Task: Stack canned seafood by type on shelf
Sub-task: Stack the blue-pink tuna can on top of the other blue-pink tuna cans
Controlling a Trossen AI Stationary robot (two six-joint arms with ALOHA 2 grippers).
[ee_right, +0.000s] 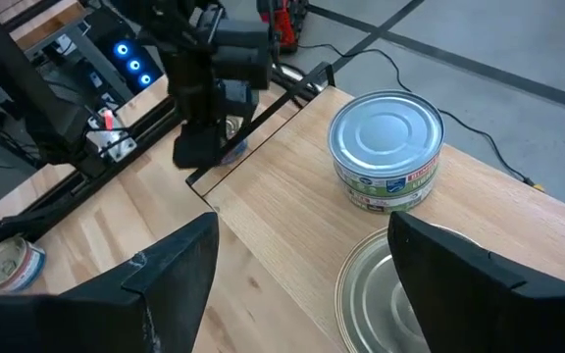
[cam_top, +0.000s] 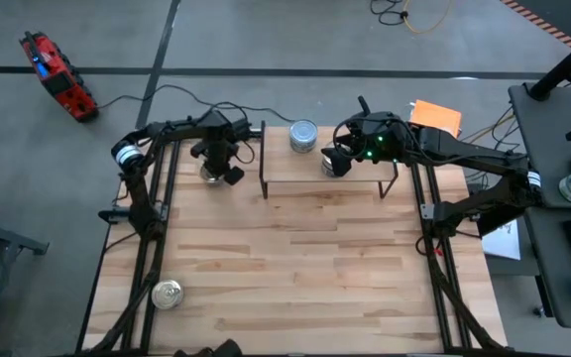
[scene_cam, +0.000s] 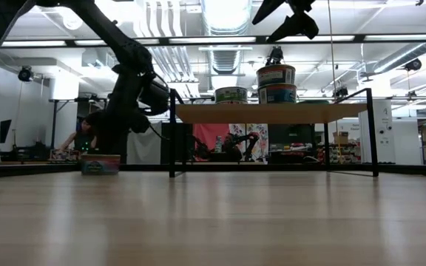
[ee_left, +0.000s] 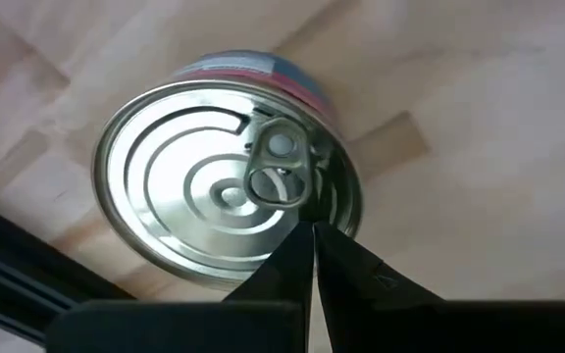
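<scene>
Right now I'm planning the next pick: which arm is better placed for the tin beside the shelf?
Left. The left gripper hovers right over that tin, jaws shut. The right gripper sits open above the stacked tins on the shelf, across the shelf from it.

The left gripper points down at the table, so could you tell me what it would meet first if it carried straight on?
Most likely the silver-topped tin right beneath it: the left gripper, jaws shut, points at the lid near its pull ring. The gap left is hard to judge.
</scene>
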